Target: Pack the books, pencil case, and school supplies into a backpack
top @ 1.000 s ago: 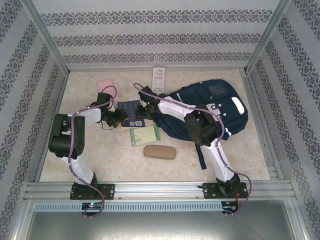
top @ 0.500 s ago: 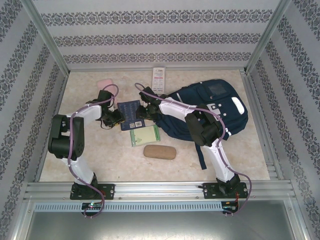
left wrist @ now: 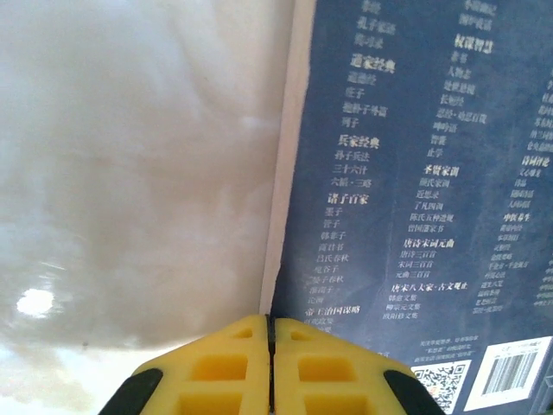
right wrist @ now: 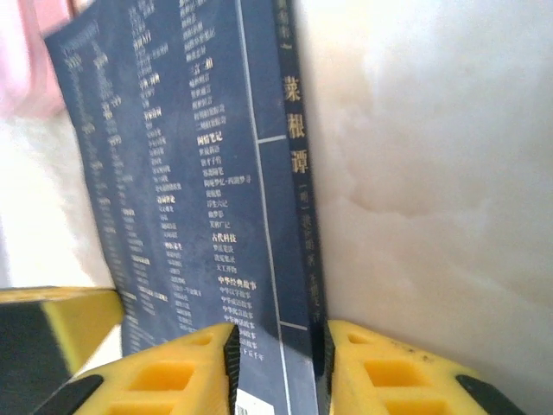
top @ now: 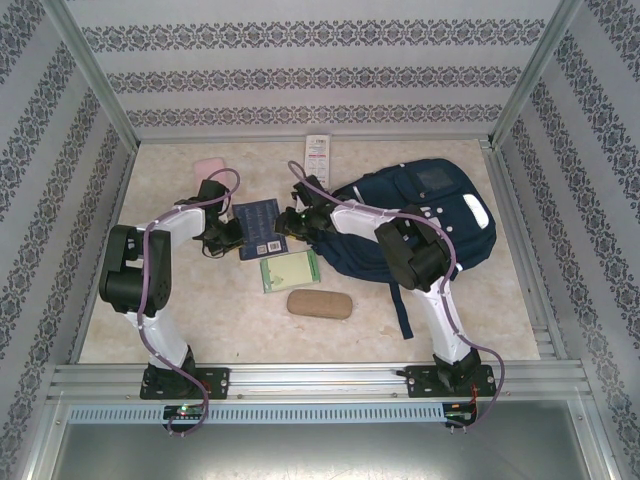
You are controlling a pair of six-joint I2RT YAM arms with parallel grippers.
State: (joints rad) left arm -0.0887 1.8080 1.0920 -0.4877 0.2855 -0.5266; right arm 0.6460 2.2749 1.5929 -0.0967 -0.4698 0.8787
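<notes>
L hand (left wrist: pixel 270 363): yellow pads fully together at the left edge of the dark blue book (top: pixel 259 227); nothing visible between them. R hand (right wrist: pixel 278 363): pads partly apart, straddling the book's spine edge; firm grip can't be confirmed. Book lies flat on bench (top: pixel 200 310), just left of backpack (top: pixel 430 215).

Lab-style robot test cell: aluminium frame posts (top: pixel 88 75), patterned wallpaper panels (top: pixel 310 75) enclosing marble-look surface (top: pixel 210 320), two arm bases bolted to metal rail (top: pixel 320 380).
</notes>
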